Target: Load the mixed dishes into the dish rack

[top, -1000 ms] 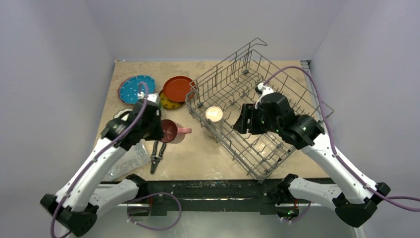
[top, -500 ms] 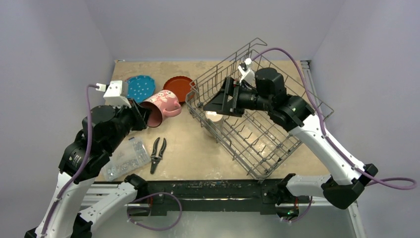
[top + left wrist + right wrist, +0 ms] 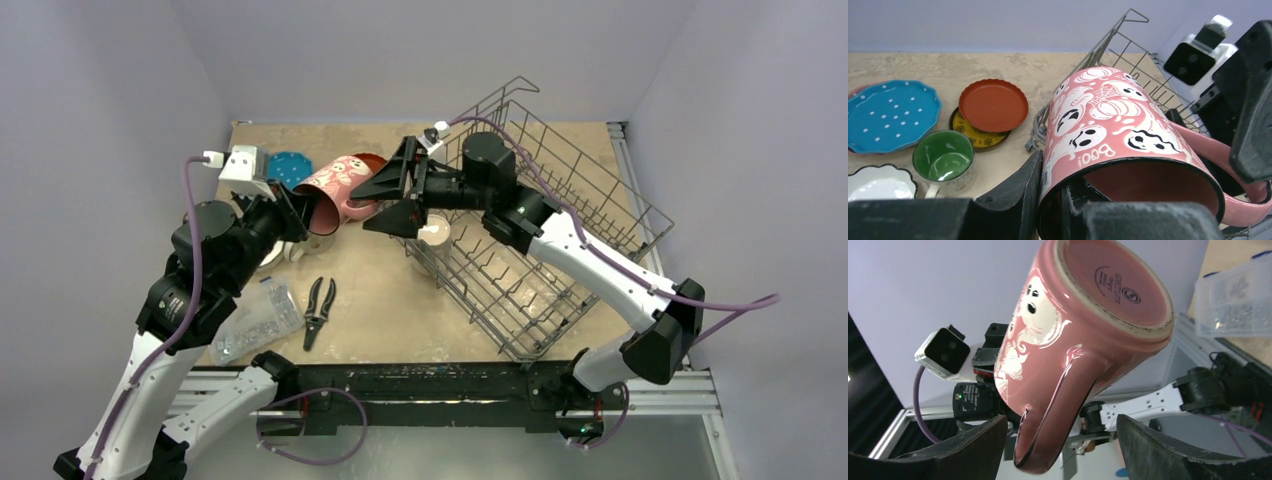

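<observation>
Near edge: clear parts box (image 3: 250,320) and pliers (image 3: 318,305) lay just beside each other on the table (image 3: 400,310).

Left gripper (image 3: 292,216) was clamped on the rim of the pink ghost-print mug (image 3: 335,185), one finger inside and one outside. The mug hung clear of the table on its side, base toward the right arm.

Right gripper (image 3: 388,200) stood wide apart, fingers either side of the mug's handle end, gripping nothing.

Behind it, the dish rack (image 3: 560,230) held a cream mug (image 3: 433,230).

Far left: blue dotted plate (image 3: 890,115); red-orange plate (image 3: 993,102) overlapping a yellow plate (image 3: 968,136).
</observation>
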